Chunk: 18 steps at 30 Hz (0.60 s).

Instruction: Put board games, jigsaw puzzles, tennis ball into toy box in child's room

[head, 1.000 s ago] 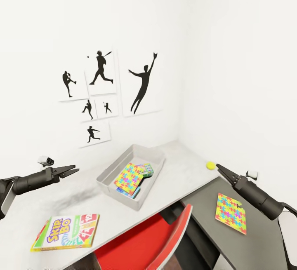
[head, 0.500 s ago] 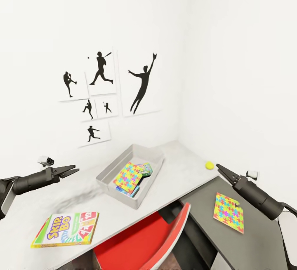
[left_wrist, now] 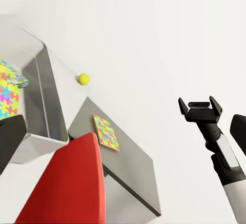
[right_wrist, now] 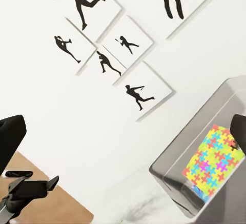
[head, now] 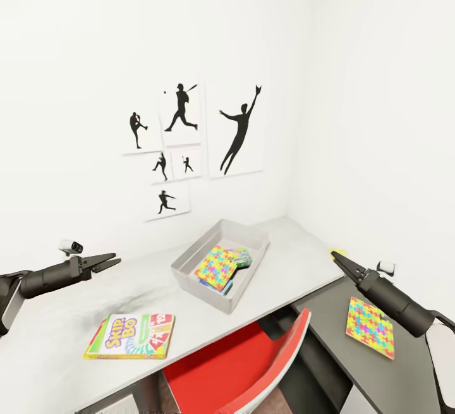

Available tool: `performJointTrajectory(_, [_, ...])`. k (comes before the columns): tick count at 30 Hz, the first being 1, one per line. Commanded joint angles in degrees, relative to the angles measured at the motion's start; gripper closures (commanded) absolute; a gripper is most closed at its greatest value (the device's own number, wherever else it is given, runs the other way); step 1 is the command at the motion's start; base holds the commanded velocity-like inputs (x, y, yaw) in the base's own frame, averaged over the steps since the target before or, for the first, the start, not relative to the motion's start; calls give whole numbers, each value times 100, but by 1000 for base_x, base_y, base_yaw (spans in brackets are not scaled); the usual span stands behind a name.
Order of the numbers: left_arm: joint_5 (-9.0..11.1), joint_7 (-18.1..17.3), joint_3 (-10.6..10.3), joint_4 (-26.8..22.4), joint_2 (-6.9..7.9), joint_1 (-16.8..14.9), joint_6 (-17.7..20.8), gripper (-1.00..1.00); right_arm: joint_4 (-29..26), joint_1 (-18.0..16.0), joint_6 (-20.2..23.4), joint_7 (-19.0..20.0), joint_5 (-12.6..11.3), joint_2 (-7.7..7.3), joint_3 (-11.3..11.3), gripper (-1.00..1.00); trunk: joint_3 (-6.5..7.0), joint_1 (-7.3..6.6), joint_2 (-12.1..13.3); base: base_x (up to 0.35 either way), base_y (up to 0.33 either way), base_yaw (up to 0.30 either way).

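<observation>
The grey toy box (head: 189, 270) stands on the pale table (head: 284, 256) with one jigsaw puzzle (head: 218, 267) and small colourful board games (head: 242, 256) inside. The SKIP-BO board game (head: 131, 336) lies flat near the table's front left. A second jigsaw puzzle (head: 370, 327) rests on the lower dark section. The tennis ball (head: 337, 251) peeks out just behind my right gripper (head: 333, 255), which hovers open over the table's right end. My left gripper (head: 115, 259) is open above the table's left part, holding nothing. The ball (left_wrist: 83, 79) also shows in the left wrist view.
A red chair (head: 246, 370) is tucked under the table's front edge, between both arms. Baseball silhouette pictures (head: 183, 148) hang on the wall behind the table, and a white wall closes off the right side. Bare tabletop lies between SKIP-BO and the box.
The whole picture has slid right, so the camera has turned. Both arms keep their places in the view. The ball now sits partly behind the right gripper's tip.
</observation>
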Motion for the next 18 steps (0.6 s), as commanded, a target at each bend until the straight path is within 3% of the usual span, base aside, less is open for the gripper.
performJointTrajectory(1, [0,-21,-1,4,0,-2,61,-100,-1,-2,29,13,-6,0,-6,-100,1,1,-4,-96,214,97])
performJointTrajectory(6, [0,-21,-1,4,-1,-2,56,-100,-1,-2,29,9,-6,0,-6,-100,7,1,-4,-105,161,40])
performJointTrajectory(13, [0,-21,-1,4,2,-2,56,-100,-1,-2,28,8,-6,0,-6,-100,9,1,-4,-120,38,12])
performJointTrajectory(18, [-2,-21,-1,4,-1,-2,60,-100,-1,-2,28,8,-6,0,-6,-100,22,1,-4,-162,92,137])
